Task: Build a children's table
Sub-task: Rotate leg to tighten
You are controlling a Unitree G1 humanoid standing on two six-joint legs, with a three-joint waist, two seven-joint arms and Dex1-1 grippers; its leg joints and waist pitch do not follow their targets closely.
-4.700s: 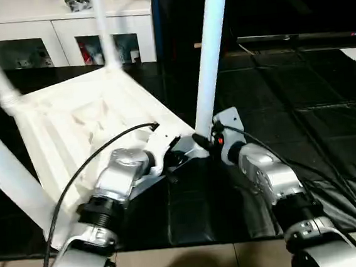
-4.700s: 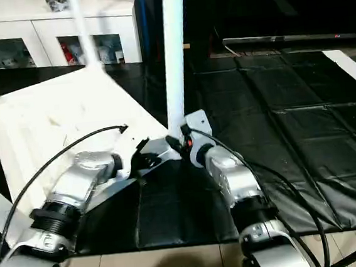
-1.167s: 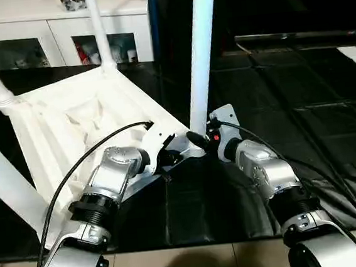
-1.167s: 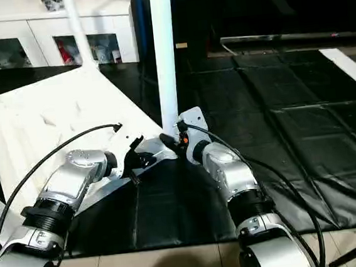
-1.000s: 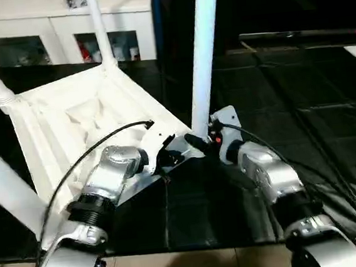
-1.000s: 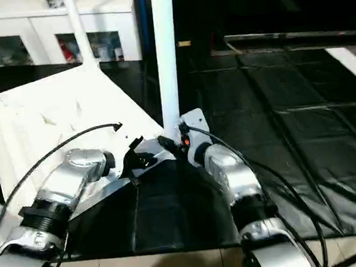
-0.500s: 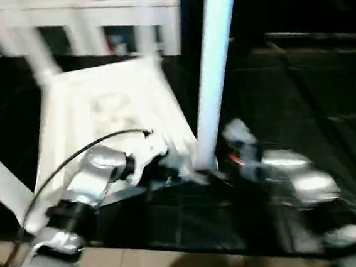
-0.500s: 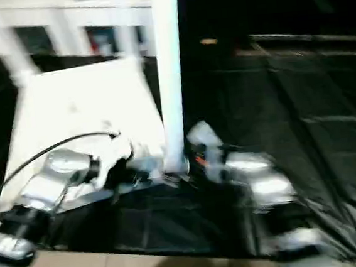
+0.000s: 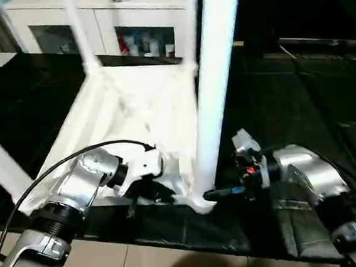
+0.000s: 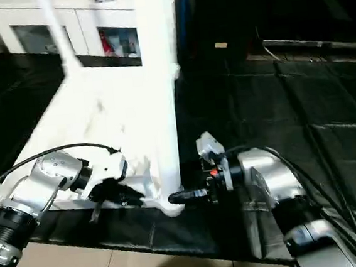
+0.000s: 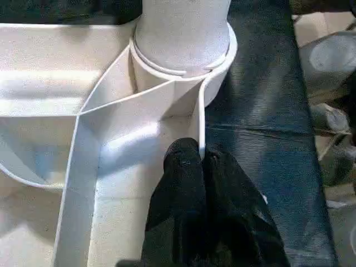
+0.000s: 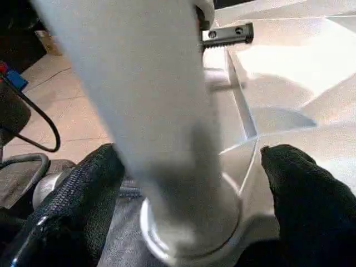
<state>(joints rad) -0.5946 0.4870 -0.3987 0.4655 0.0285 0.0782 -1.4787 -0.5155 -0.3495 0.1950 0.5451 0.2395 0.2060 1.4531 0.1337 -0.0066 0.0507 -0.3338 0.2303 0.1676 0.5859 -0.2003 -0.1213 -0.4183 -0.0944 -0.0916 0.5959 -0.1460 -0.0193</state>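
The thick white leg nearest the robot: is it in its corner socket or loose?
In. The leg stands upright with its base inside the round corner socket of the upside-down top.

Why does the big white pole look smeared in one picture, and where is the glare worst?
In the right wrist view the near leg stands so close to the camera that it is soft and out of focus. In the right eye view the table top is washed out by bright light, and its ribs vanish. In the left wrist view the ribs cast soft shadows and the corner socket is sharp.
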